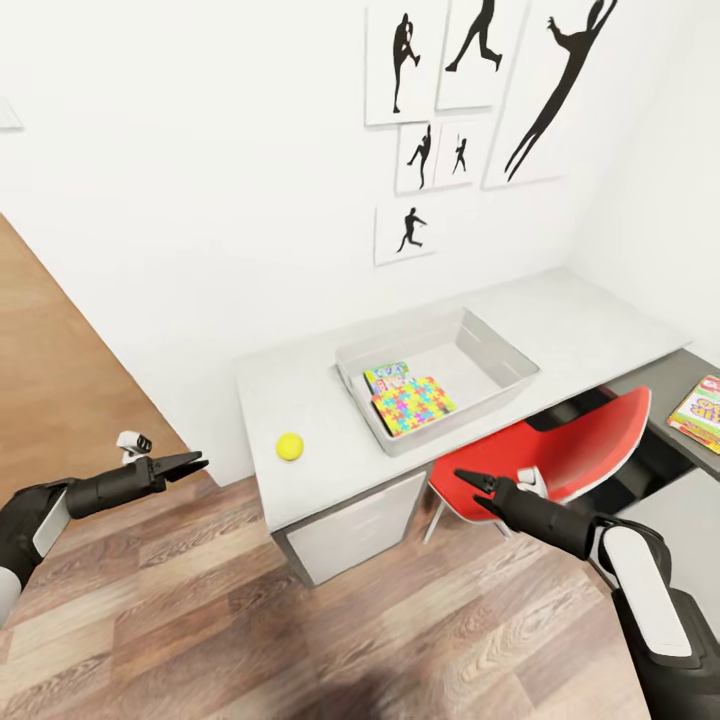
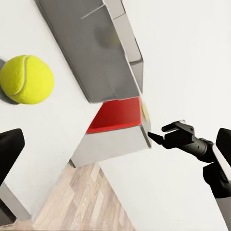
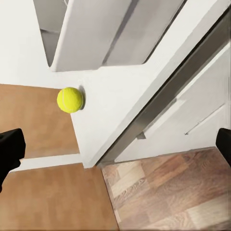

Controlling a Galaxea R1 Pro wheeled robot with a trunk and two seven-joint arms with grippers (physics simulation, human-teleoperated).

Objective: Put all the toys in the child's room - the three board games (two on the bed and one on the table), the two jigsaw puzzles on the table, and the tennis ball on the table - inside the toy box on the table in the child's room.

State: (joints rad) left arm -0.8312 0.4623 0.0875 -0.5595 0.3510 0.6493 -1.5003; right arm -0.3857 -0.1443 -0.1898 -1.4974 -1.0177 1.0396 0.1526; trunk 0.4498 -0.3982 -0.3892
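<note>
So the robot's parked in front of the desk [image 1: 600, 330] with both arms held out low and nothing in either one. The left gripper [image 1: 190, 463] looks pretty much pinched closed from the head view, though the left wrist view shows its fingers at the frame edges with a gap between them, so honestly I can't tell how wide it really is. The right gripper [image 1: 468, 478] is wide open, tips far apart, empty, hanging out over the red chair [image 1: 590, 440]. The tennis ball [image 1: 290, 446] is sitting by itself on the desk's near left corner, close to the edge, apart from the toy box [image 1: 500, 350]. The box already has two colourful flat things in it, a jigsaw puzzle [image 1: 412, 405] and another box half under it. There's also a board game [image 1: 702, 408] off on the side table at the right, not in yet. My worry: that ball is round and right near the edge, so if the left arm clips it from the side, it could roll off onto the floor. Also the chair is wedged right under the right arm, so swinging that arm across could snag it.
</note>
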